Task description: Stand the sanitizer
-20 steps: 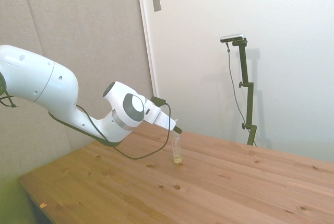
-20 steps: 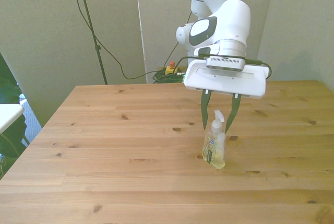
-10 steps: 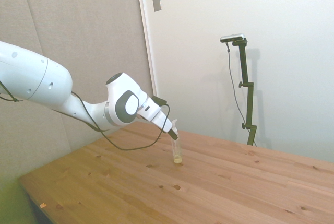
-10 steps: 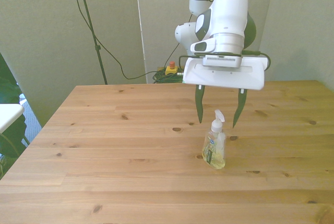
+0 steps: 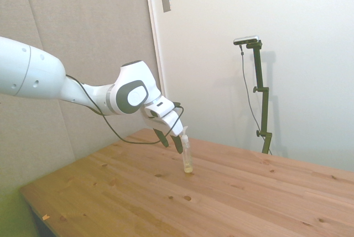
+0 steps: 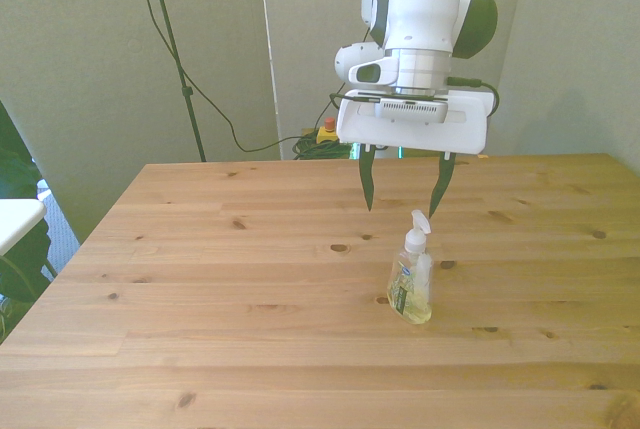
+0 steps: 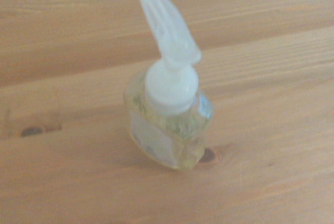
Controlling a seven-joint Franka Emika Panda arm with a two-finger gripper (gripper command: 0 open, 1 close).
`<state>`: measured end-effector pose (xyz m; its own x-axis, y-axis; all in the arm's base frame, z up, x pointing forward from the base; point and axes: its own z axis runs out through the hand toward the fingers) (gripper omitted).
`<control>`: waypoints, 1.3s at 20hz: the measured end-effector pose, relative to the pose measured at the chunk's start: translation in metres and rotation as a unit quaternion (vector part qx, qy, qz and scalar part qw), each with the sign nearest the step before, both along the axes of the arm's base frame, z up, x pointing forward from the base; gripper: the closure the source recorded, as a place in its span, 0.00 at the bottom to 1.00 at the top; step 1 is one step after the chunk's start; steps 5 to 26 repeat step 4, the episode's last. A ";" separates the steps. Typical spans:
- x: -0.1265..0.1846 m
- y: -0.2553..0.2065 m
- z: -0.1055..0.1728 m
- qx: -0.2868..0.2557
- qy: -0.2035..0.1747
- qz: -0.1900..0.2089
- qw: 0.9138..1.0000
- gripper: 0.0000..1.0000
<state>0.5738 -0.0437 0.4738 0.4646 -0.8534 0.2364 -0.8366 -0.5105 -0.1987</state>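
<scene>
The sanitizer (image 6: 411,282) stands upright on the table (image 6: 200,279). The gripper (image 6: 401,186) hangs behind it, on the robot's side, fingers spread apart.

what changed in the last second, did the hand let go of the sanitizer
The hand was already open around the sanitizer's pump top a second ago; since then it has drawn back toward the robot, clear of the bottle. The sanitizer has stayed upright on the same spot of the table.
</scene>
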 end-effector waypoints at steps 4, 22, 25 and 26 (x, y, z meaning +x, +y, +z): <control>-0.031 0.013 -0.011 0.011 0.016 0.014 1.000 0.00; -0.031 0.013 -0.011 0.011 0.016 0.014 1.000 0.00; -0.031 0.013 -0.011 0.011 0.016 0.014 1.000 0.00; -0.031 0.013 -0.011 0.011 0.016 0.014 1.000 0.00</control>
